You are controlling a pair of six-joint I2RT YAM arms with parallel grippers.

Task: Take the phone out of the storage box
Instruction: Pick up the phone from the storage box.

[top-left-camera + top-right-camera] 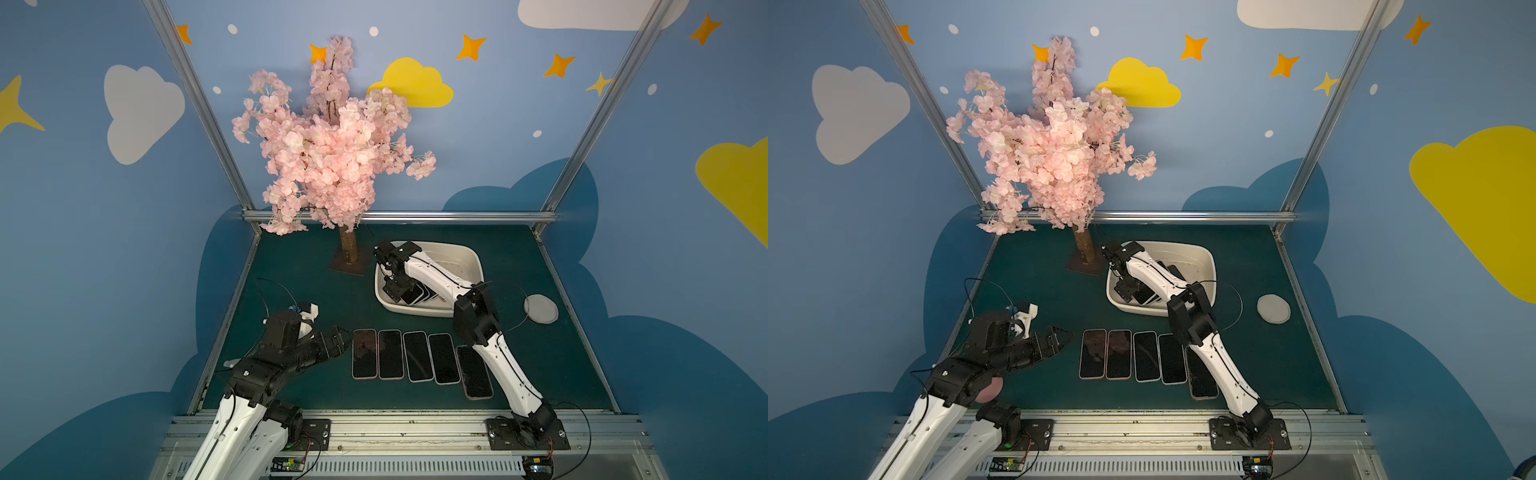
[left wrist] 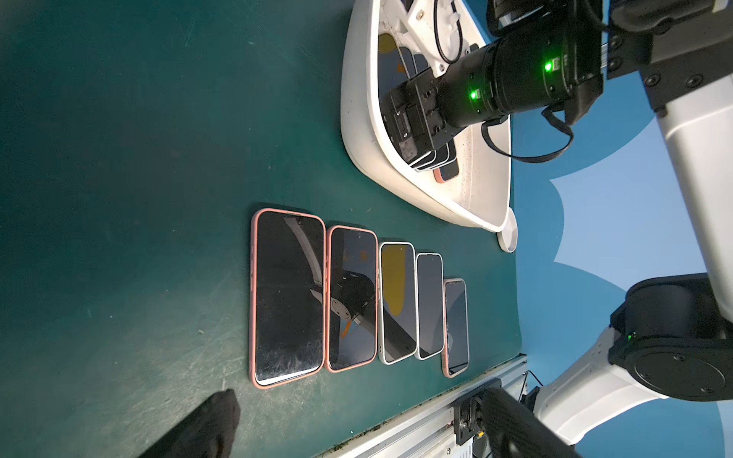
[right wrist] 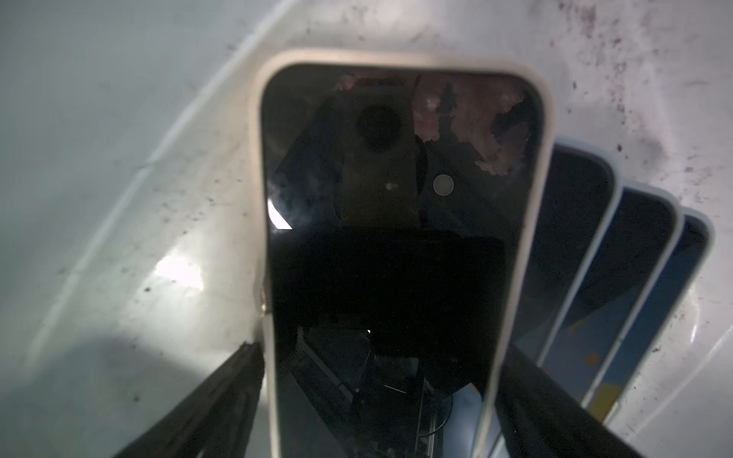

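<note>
The cream storage box point(image 1: 469, 254) point(image 1: 1205, 254) point(image 2: 357, 119) stands at the back right of the green mat. Inside it lies a fanned stack of dark-screened phones. The top phone point(image 3: 396, 198) point(image 1: 412, 295) point(image 1: 1145, 296) has a cream case. My right gripper point(image 1: 404, 296) point(image 1: 1133, 293) point(image 3: 382, 353) reaches down into the box. Its two black fingers point(image 3: 238, 380) press against the long edges of that top phone. My left gripper point(image 1: 347, 336) point(image 1: 1065, 336) point(image 2: 361, 400) hovers open and empty, low over the mat, left of the phones laid out there.
Several phones point(image 1: 415, 357) point(image 2: 357, 297) lie side by side, screens up, on the mat's front half. More phones point(image 3: 575, 238) fan out under the gripped one. A pink blossom tree point(image 1: 332, 158) stands left of the box, on a base plate point(image 1: 349, 266). A white disc point(image 1: 540, 308) lies right of it.
</note>
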